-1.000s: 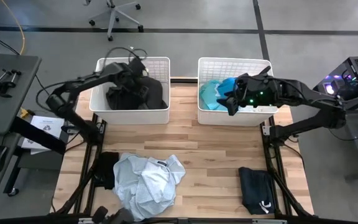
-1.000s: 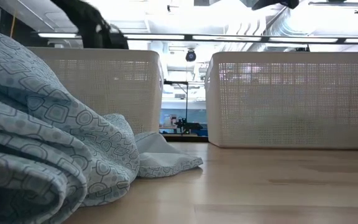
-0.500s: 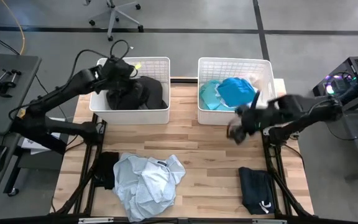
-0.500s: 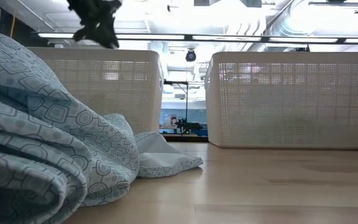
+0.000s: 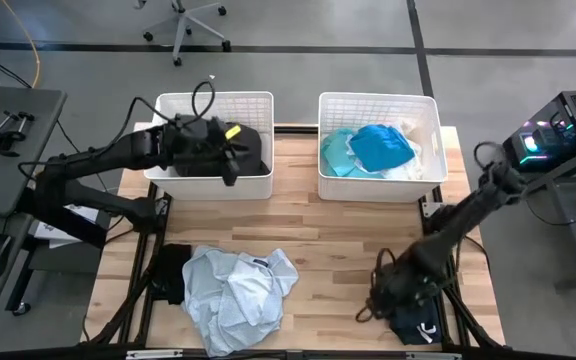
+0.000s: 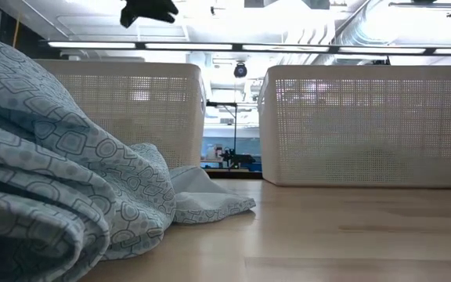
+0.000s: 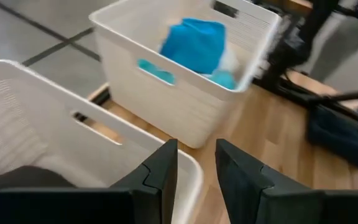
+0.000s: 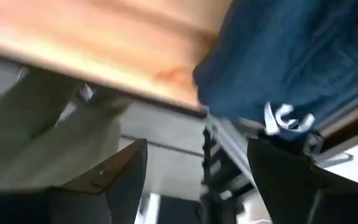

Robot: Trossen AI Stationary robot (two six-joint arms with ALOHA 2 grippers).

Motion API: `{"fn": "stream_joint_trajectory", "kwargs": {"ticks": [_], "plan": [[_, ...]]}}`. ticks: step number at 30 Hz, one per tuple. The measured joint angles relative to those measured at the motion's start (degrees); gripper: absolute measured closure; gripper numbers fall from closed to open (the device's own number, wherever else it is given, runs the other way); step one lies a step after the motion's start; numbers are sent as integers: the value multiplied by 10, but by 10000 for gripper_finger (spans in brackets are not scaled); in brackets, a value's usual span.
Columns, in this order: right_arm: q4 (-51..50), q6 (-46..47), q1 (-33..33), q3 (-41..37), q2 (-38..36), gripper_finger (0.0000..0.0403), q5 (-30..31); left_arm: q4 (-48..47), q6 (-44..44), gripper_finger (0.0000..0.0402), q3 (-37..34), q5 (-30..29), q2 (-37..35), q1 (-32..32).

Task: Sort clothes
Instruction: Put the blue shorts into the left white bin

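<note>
A dark navy garment [image 5: 414, 303] with a white mark [image 8: 286, 118] lies on the table's near right corner. My right gripper [image 5: 373, 300] is open and empty just left of it, low at the near edge [image 8: 197, 163]. My left gripper [image 5: 230, 165] hovers over the near rim of the left white basket [image 5: 168, 170], narrowly open and empty [image 7: 196, 149]; it also shows in the low view [image 6: 149, 11]. Black clothes [image 5: 208, 150] lie in that basket. Bright blue, teal and white clothes [image 5: 378, 147] lie in the right basket [image 5: 378, 188]. A pale patterned shirt [image 5: 236, 290] lies crumpled near left, over a black garment [image 5: 172, 270].
The two baskets stand side by side along the table's far edge. Bare wood [image 5: 338, 240] lies between the baskets and the clothes at the near edge. The pale shirt [image 6: 61, 172] fills the left of the low view. Metal frame legs show below the table edge.
My right gripper has swung from above the right basket toward the table's near edge and down beside the dark navy garment. My left gripper has shifted over the left basket toward its near rim and the table's right.
</note>
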Motion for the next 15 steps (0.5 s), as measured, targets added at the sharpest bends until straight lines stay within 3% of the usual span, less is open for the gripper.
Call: {"fn": "stream_joint_trajectory", "kwargs": {"ticks": [3, 8, 11, 15], "plan": [[9, 43, 18, -23, 46, 140, 5, -3, 0, 305, 0, 1, 0, -21], [11, 21, 20, -41, 104, 166, 16, -3, 0, 305, 0, 30, 0, -42], [17, 14, 9, -39, 121, 229, 59, -3, 0, 305, 0, 62, 0, -50], [37, 4, -20, -25, 123, 344, 131, -3, -10, 305, 0, 99, 0, -61]]}}
